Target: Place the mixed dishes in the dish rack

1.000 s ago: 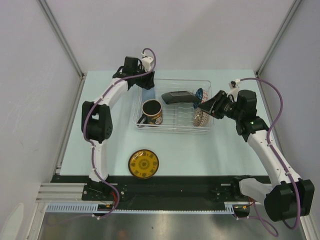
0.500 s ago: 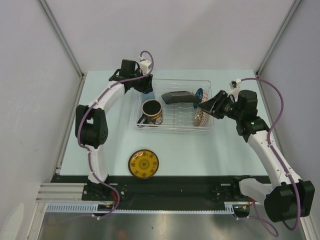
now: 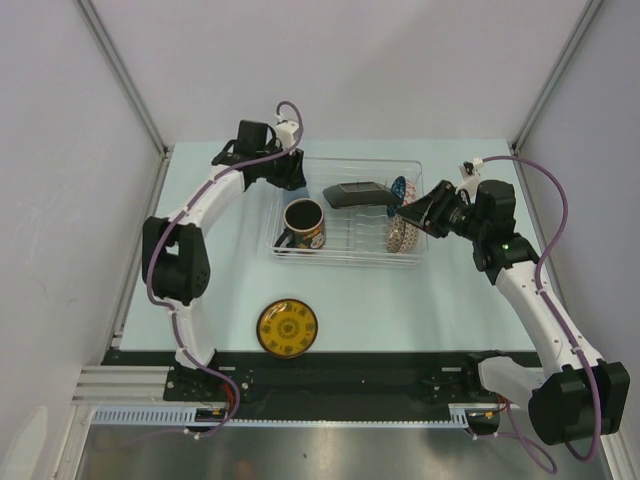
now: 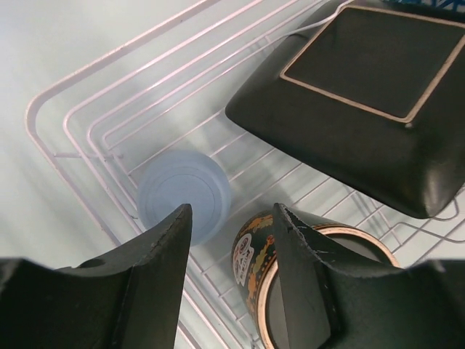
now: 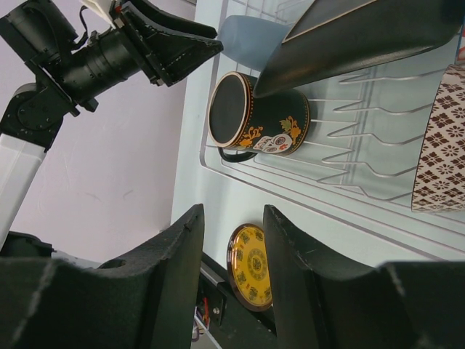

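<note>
hovering above the far left corner of the dish rack (image 3: 345, 258), the left gripper (image 4: 232, 218) has its fingers half open with nothing between them. just past its left fingertip the small light-blue cup (image 4: 183, 198) sits mouth down on the rack's thin ribs, apart from the finger. beneath its right finger stands the black flowered mug (image 4: 256, 256), upside down, just beside the cup. further ahead and to this tool's right, the square black plate (image 4: 363, 94) leans tilted in the rack with its underside showing.

the right gripper (image 5: 232, 214) hangs at the rack's right end, its fingers likewise partly open and gripping nothing. the mug is straight ahead of its fingertips, well apart from them, with the cup just behind the mug. the plate reaches across the rack ahead of this tool. the patterned bowl (image 5: 439, 138) stands tilted in the rack, close by the gripper. the round yellow-and-dark saucer (image 3: 287, 328) lies flat on the table outside the rack, on its near side, well apart from both grippers.
</note>
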Action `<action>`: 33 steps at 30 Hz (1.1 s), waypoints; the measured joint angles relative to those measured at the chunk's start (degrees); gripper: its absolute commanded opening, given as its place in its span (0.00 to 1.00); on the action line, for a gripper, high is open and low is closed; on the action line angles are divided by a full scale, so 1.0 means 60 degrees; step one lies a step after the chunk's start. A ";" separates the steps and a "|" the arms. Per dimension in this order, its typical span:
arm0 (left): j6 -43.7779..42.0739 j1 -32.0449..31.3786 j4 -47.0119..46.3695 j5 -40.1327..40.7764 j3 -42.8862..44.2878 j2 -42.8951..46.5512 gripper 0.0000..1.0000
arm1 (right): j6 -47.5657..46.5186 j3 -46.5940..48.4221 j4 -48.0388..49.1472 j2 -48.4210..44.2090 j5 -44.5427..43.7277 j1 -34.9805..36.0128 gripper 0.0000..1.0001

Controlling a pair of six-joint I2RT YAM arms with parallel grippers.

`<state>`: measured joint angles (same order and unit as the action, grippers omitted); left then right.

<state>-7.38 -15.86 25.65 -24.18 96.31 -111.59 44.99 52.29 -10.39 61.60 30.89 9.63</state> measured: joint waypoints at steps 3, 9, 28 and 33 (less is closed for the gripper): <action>0.0058 -0.0022 0.0040 -0.0044 0.0000 0.0204 0.53 | 0.0000 0.0000 0.0000 0.0000 0.0004 0.0000 0.44; 0.0160 -0.0033 0.0186 -0.0087 0.0004 0.0539 0.55 | -0.0011 0.0000 -0.0007 -0.0022 0.0000 0.0000 0.48; -0.3231 0.1530 0.4346 -0.1089 -0.4459 0.8644 0.57 | -0.1158 -0.0324 -0.0401 0.0601 -0.1013 0.4473 0.55; -0.5348 0.1523 0.5450 -0.0466 -0.7224 1.0007 0.57 | -0.1202 -0.1009 0.0426 0.2098 -0.0976 0.5144 0.57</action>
<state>-39.46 -6.72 58.35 -26.98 52.97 -51.55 37.78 46.24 -7.84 74.19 25.04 40.49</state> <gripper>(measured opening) 0.572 0.556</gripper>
